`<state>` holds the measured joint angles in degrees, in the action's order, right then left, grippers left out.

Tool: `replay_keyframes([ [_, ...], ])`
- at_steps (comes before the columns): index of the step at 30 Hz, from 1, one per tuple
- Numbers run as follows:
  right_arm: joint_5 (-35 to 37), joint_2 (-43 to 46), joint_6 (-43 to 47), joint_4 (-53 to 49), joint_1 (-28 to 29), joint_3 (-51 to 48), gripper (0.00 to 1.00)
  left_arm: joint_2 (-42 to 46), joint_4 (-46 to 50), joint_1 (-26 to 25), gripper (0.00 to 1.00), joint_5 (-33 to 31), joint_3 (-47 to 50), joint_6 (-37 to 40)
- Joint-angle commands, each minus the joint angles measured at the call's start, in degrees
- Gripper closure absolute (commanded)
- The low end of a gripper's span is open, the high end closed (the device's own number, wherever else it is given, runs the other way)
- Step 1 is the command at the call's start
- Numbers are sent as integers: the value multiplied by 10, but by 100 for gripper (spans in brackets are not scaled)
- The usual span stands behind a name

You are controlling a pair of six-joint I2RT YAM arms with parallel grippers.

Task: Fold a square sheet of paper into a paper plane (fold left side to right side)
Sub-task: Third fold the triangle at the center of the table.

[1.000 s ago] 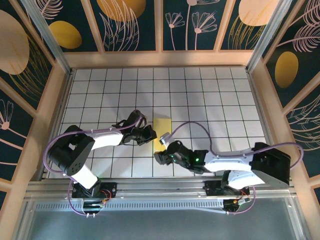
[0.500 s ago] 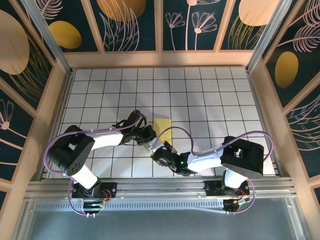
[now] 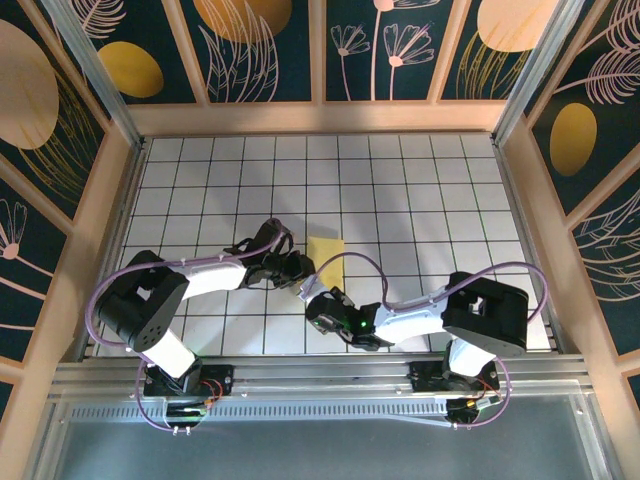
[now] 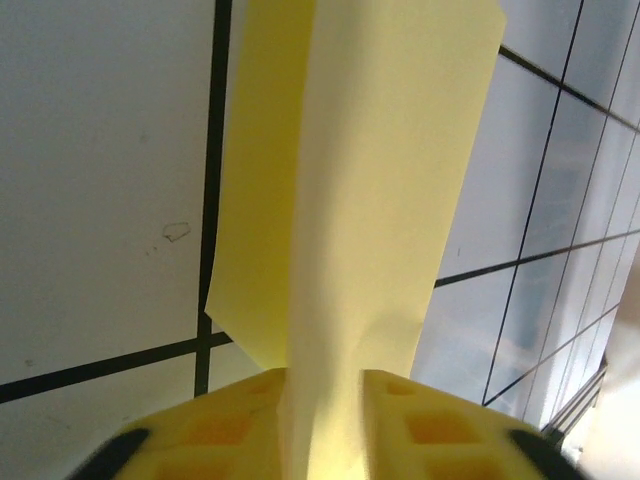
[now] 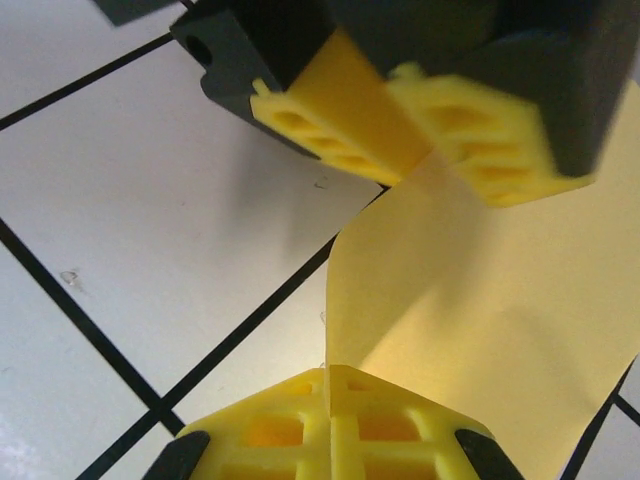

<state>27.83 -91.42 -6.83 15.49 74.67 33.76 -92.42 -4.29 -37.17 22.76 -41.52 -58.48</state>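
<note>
At the near edge of the bench (image 3: 420, 190), the left arm (image 3: 140, 300) and the right arm (image 3: 480, 315) are seen bent inward, and everything is packed tight in the middle. Nearest, the right gripper (image 5: 330, 372) is shown closed, its yellow pads pressed flat together along 1 thin seam. The near edge of the square sheet of paper (image 5: 480, 300) is met right at that seam, though whether a corner is actually pinched cannot be told. Just beyond, the left gripper (image 4: 322, 400) is found with the folded yellow sheet running up between its 2 fingers (image 4: 200, 430); whether the sheet is clamped or merely flanked cannot be told. From above, the 2 grippers are seen almost touching, the left one just behind and to the left of the right. The paper is seen extending away from them as a narrow doubled strip over the white grid, near the bench's middle, in its near half. Farther back, the tiles are spread up to the dark patterned wall (image 3: 420, 50).
</note>
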Motion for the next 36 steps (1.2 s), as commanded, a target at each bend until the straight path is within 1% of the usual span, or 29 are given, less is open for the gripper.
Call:
replay_keyframes([
  [1, -28, 25, -29, -13, -6, -9, 100, 34, 56, 25, 65, -14, -18, 4],
  [4, -68, 38, -49, -13, -22, -18, 100, 59, 89, 46, 59, -26, -23, 34],
  [8, -142, 58, -73, 1, -54, -39, 100, 69, 104, 56, 56, -21, -41, 69],
  [9, -162, 64, -78, 7, -61, -45, 100, 64, 103, 56, 57, -14, -48, 77],
  [13, -242, 86, -102, 37, -99, -72, 100, 29, 99, 56, 68, 9, -77, 111],
  [19, -317, 113, -129, 81, -136, -106, 100, -45, 89, 46, 79, 50, -122, 143],
  [22, -342, 120, -139, 92, -151, -118, 100, -89, 97, 31, 81, 53, -139, 157],
  [24, -357, 122, -146, 99, -159, -123, 100, -111, 105, 21, 83, 51, -168, 165],
  [28, -376, 117, -153, 108, -169, -125, 100, -149, 123, 8, 85, 36, -192, 179],
  [36, -407, 104, -170, 115, -193, -121, 100, -190, 138, -2, 91, 9, -194, 191],
])
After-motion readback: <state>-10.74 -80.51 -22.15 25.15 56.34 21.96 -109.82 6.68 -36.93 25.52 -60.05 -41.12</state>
